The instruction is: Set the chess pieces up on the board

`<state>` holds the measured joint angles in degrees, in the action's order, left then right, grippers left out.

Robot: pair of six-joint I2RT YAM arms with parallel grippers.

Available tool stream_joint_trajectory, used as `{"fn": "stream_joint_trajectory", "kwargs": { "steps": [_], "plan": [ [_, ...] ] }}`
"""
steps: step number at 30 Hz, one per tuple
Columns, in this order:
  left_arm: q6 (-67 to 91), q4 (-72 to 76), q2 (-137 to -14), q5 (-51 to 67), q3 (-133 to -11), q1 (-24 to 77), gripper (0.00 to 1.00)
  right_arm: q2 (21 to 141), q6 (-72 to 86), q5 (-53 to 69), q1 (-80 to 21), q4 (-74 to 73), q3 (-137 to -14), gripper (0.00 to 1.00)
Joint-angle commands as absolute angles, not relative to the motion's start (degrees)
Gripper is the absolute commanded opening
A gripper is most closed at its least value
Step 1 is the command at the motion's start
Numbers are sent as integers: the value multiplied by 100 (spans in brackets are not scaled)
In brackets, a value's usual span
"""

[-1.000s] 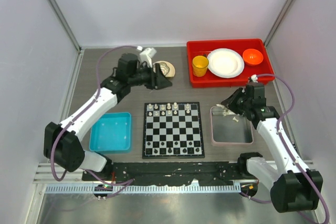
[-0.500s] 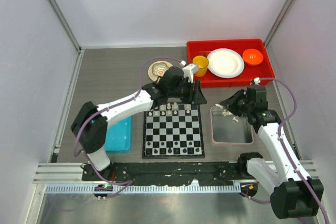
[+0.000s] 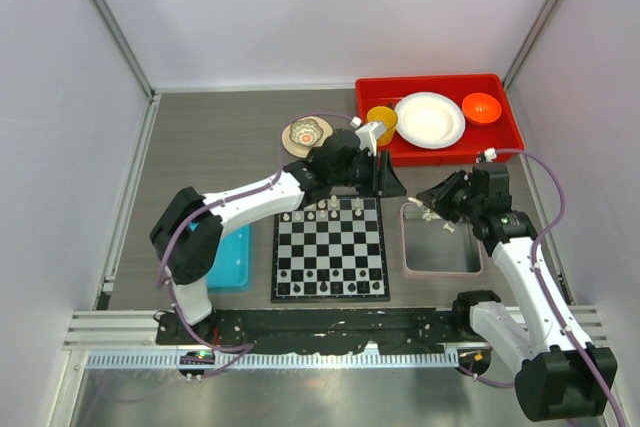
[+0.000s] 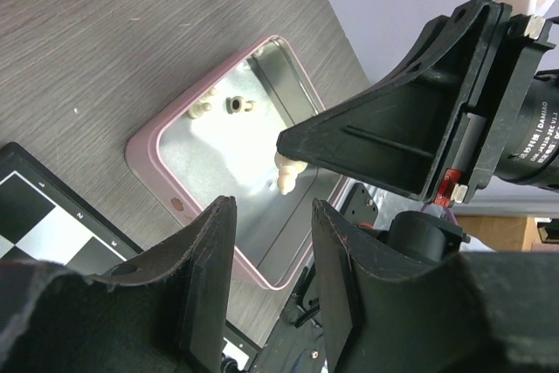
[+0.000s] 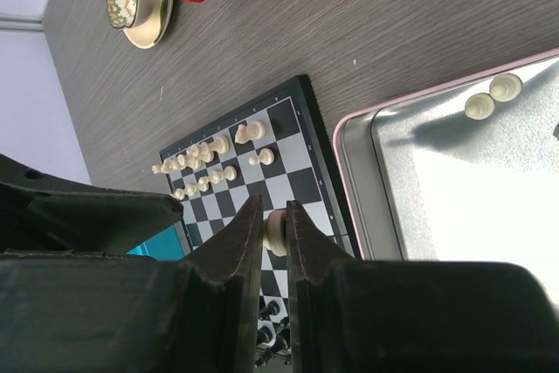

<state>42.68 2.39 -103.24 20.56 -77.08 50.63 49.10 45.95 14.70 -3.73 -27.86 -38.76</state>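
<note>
Partly done: chess pieces [image 3: 322, 207] line upper rows of the board [image 3: 330, 252]; few left in tray [image 3: 441, 271]; right hand [image 5: 272, 216] clamped on one; left hand [image 4: 275, 211] apart, empty.

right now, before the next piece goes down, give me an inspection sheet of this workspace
surface: grey wood-grain table, nothing spilled seen
job's things: chessboard carries cream chess pieces on its far rows; spare cream pieces lie in the pink-rimmed tray
clutter: red tray with yellow cup, white plate, orange bowl; patterned dish; blue bin
grippers: left gripper open, empty, hovering off the board's far right corner; right gripper shut on one held chess piece
cables: purple cables looped along both arms
surroundings: white walls, metal rail at near edge
</note>
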Motion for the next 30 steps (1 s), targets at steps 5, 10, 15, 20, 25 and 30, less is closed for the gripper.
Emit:
{"fn": "stream_joint_trajectory", "kwargs": {
  "steps": [5, 10, 15, 20, 25, 30],
  "plan": [
    [4395, 624, -10406, 2083, -7972, 5150, 43, 4790, 4720, 1670, -360, -2672, -3929, 1],
    [4359, 563, -10424, 2101, -7980, 5168, 43, 4790, 4755, 1696, -360, -2672, -3938, 1],
    [4298, 466, -10485, 2065, -8051, 5203, 43, 4773, 4764, 1723, -352, -2646, -3946, 1],
    [4263, 413, -10529, 2074, -8147, 5238, 42, 4772, 4772, 1723, -352, -2646, -3929, 1],
    [4166, 264, -10626, 2083, -8227, 5282, 42, 4773, 4772, 1723, -360, -2646, -3920, 1],
    [4105, 203, -10635, 2039, -8209, 5300, 42, 4781, 4781, 1723, -360, -2654, -3929, 1]
  ]
}}
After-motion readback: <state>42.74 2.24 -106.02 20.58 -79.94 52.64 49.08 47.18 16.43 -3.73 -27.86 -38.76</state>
